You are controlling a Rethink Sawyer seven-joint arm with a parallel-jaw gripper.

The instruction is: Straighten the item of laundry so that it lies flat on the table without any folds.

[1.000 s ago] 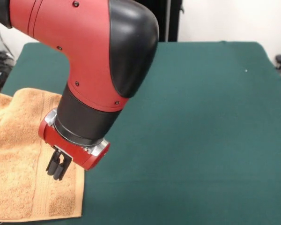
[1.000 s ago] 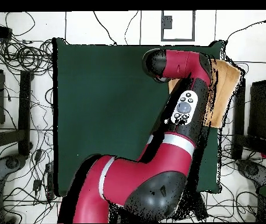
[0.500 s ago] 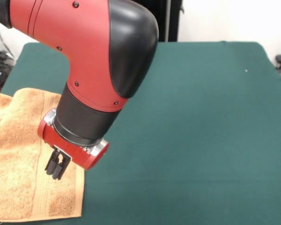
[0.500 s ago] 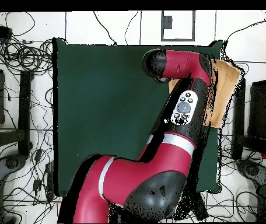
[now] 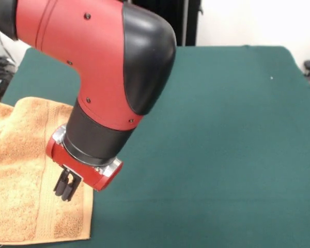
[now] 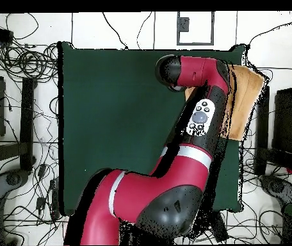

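At the desk's [image 5: 222, 129] edge, an orange-tan towel [image 5: 20, 170] lies partly spread, its left side running out of the front view and a soft fold lifting its far corner. Woven bands run along the side nearest the bare green cover. Just above that banded strip hangs the red arm's [image 5: 93, 62] hand [image 5: 65, 189], its dark fingers [image 5: 68, 186] drawn close together and gripping nothing; whether they touch the cloth cannot be told. From overhead, the arm hides most of the towel, which shows only as a tan patch at the desk's side, over the rim. Terry cloth of this kind looks light, limp and grippy, likely to drape and drag rather than slide. A pinch at the hem or a free corner appears the best hold for pulling it flat.
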